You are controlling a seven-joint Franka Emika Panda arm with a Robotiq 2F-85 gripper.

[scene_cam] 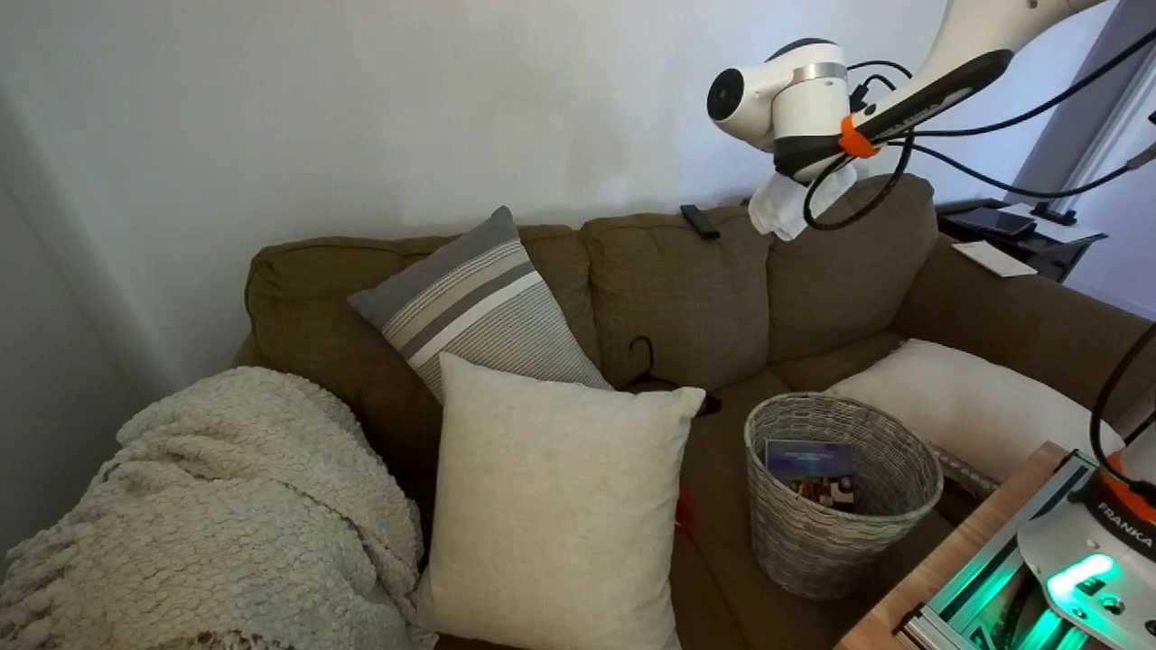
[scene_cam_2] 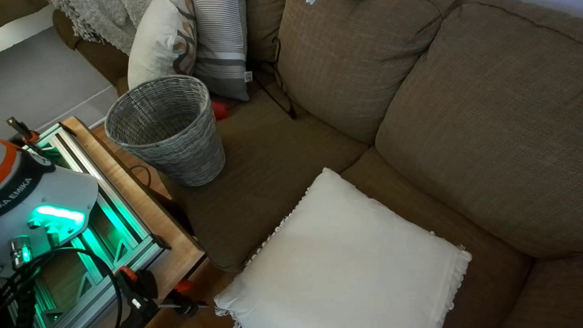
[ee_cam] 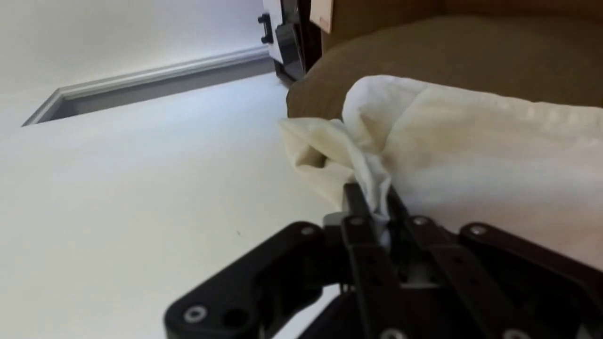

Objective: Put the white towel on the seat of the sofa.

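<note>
The white towel (scene_cam: 778,206) hangs bunched from the arm in an exterior view, in front of the top of the back cushions. Only a tiny white piece, likely the towel, shows at the top edge in an exterior view (scene_cam_2: 310,2). In the wrist view the towel (ee_cam: 452,136) is creased and pinched between the black fingers. My gripper (ee_cam: 374,195) is shut on it. The arm hides the gripper in an exterior view. The olive-brown sofa (scene_cam: 677,289) stands along the wall; its seat (scene_cam_2: 273,150) and back cushions show in both exterior views.
A wicker basket (scene_cam: 840,524) holding a booklet stands on the seat. A white fringed pillow (scene_cam_2: 355,259) lies on the seat. A cream pillow (scene_cam: 560,506), striped pillow (scene_cam: 492,307), knitted blanket (scene_cam: 235,515) and dark hanger (scene_cam_2: 278,77) are also there. A remote (scene_cam: 699,221) lies atop a back cushion.
</note>
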